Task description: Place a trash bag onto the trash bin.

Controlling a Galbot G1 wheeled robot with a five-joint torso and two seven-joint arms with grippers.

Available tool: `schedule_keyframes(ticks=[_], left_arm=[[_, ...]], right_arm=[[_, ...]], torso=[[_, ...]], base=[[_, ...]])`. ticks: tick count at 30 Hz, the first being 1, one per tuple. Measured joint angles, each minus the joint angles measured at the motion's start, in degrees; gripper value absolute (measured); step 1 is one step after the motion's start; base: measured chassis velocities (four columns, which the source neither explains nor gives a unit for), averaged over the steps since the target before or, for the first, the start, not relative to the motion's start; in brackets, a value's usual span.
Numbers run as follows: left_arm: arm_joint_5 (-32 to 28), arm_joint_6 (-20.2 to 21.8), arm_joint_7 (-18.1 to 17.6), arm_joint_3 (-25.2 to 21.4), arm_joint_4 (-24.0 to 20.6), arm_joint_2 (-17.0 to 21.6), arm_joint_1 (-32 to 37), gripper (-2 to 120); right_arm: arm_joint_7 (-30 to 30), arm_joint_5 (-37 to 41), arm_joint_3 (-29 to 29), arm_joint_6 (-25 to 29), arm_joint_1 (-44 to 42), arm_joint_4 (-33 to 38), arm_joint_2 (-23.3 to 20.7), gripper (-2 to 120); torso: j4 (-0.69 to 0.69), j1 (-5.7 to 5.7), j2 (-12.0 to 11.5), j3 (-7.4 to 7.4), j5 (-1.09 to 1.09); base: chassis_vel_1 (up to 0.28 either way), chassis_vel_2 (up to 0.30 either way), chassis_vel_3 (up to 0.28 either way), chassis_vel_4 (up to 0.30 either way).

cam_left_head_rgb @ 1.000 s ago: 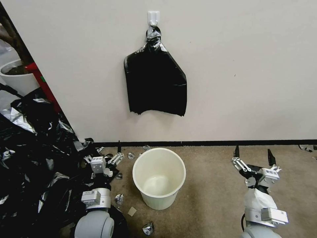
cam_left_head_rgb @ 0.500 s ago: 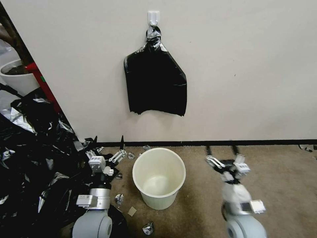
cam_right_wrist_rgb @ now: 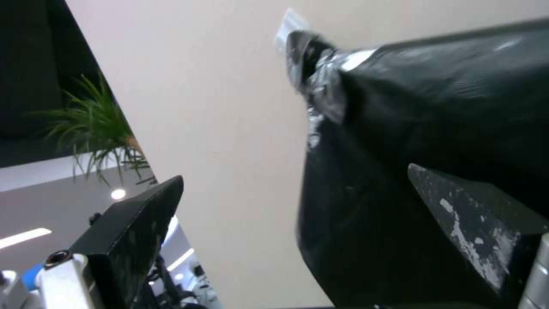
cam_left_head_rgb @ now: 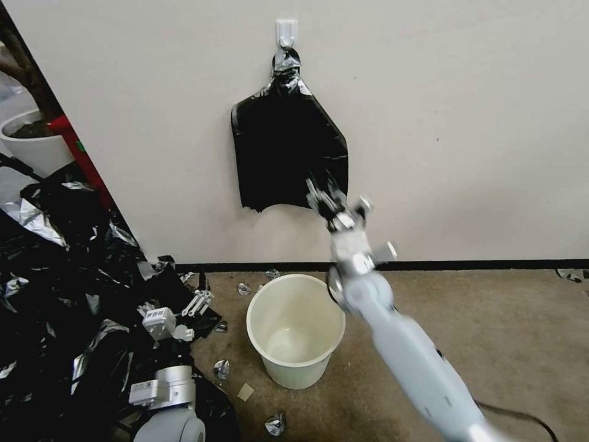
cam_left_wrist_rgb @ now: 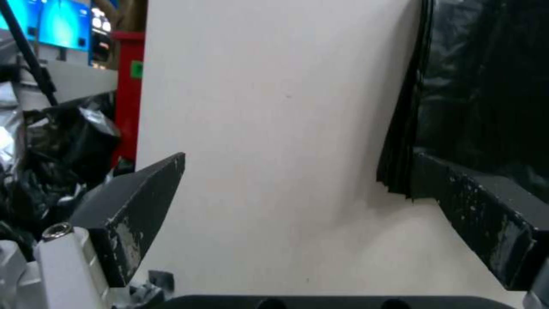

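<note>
The trash bin (cam_left_head_rgb: pixel 296 330) stands open on the carpet (cam_left_head_rgb: pixel 491 331), with free floor on its right side. On its left, the heap of black bags (cam_left_head_rgb: pixel 61 294) crowds the floor. The right arm (cam_left_head_rgb: pixel 405 344) crosses above the bin's right rim. The flat black bundle (cam_left_head_rgb: pixel 288 153) on the wall (cam_left_head_rgb: pixel 460 123) hangs over the bin.

The right arm stretches up and forward, its right claw (cam_left_head_rgb: pixel 328 196) raised high with fingers (cam_right_wrist_rgb: pixel 475 223) spread wide apart. The left arm stays low, elbow bent, left claw (cam_left_head_rgb: pixel 184 301) tilted upward, its fingers (cam_left_wrist_rgb: pixel 137 206) likewise parted.
</note>
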Motion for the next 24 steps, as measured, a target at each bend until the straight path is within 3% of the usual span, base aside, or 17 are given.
schedule_keyframes(ticks=[12,24], left_arm=[[1.35,0.46,0.18,-1.5,-4.29,-1.7,1.01,100],[1.54,0.44,0.2,-2.74,-5.06,-1.65,1.57,100]], right_arm=[[3.13,-0.71,-0.45,0.57,13.88,-12.21,5.74,100],[2.16,-0.89,-1.02,0.6,16.41,-16.31,8.06,99]], torso=[[-0.01,0.0,0.01,-0.01,0.01],[-0.01,0.0,0.0,-0.01,0.0]], base=[[0.0,0.0,0.0,0.0],[0.0,0.0,0.0,0.0]])
